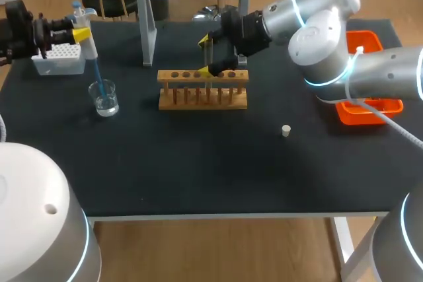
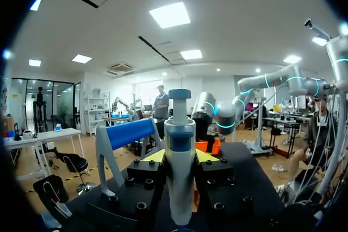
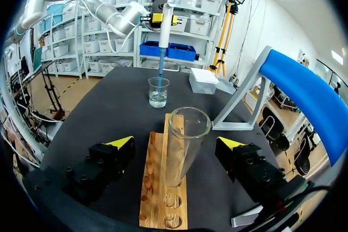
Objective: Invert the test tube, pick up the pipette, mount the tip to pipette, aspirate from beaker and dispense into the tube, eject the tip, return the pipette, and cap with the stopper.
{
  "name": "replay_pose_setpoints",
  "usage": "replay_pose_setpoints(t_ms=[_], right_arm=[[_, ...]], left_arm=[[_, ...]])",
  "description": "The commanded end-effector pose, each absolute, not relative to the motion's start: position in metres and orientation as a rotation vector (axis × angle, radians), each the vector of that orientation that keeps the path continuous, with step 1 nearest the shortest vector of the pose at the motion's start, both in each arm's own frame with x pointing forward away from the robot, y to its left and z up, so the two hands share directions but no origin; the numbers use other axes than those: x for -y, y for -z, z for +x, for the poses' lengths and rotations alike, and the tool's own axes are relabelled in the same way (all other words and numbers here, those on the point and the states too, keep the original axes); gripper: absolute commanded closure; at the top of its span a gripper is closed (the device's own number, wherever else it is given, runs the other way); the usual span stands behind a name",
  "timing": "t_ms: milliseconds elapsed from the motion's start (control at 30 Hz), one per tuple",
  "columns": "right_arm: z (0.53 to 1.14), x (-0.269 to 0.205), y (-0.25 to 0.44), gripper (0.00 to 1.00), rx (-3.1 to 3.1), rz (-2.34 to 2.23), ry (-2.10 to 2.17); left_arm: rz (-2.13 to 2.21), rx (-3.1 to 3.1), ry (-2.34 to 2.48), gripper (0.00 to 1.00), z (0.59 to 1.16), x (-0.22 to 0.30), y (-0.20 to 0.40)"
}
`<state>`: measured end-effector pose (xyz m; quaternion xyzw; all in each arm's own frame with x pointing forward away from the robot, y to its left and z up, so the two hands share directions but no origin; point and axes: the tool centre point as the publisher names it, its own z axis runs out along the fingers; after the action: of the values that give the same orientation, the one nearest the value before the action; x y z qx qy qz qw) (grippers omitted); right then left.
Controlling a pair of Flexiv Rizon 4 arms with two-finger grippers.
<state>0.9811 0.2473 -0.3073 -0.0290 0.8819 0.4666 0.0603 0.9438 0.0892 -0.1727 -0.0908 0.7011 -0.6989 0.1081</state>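
Head view: left gripper (image 1: 80, 33) at the far left has the pipette (image 1: 88, 44), tip down in the beaker (image 1: 104, 97), so I'd call this the aspirate step.

Left wrist: fingers (image 2: 155, 156) clamped on the pipette body.

Right wrist: right gripper (image 3: 175, 143) has its fingers wide, with the test tube (image 3: 185, 134) upright in the rack (image 3: 163, 199) between them, not touched.

Next is probably: lift clear, then line up over the tube mouth.

Your left gripper (image 1: 80, 33) holds the pipette (image 1: 88, 45) upright, with its blue tip (image 1: 98, 76) down in the beaker (image 1: 105, 100). Your right gripper (image 1: 210, 56) hangs over the wooden rack (image 1: 198, 97), and the stopper (image 1: 285, 131) is lying well apart from it.
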Motion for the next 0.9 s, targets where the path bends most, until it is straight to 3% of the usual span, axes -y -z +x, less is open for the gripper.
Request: replay_pose_setpoints(t_ms=[33,900], right_arm=[[0.982,-0.247,0.307,0.00,-2.674,-0.090,-1.410],[0.982,-0.247,0.307,0.00,-2.674,-0.090,-1.410]], left_arm=[[-0.267,-2.070,2.031,1.00,0.938,-0.087,0.160],[-0.097,-2.131,2.018,1.00,0.925,-0.027,0.069]])
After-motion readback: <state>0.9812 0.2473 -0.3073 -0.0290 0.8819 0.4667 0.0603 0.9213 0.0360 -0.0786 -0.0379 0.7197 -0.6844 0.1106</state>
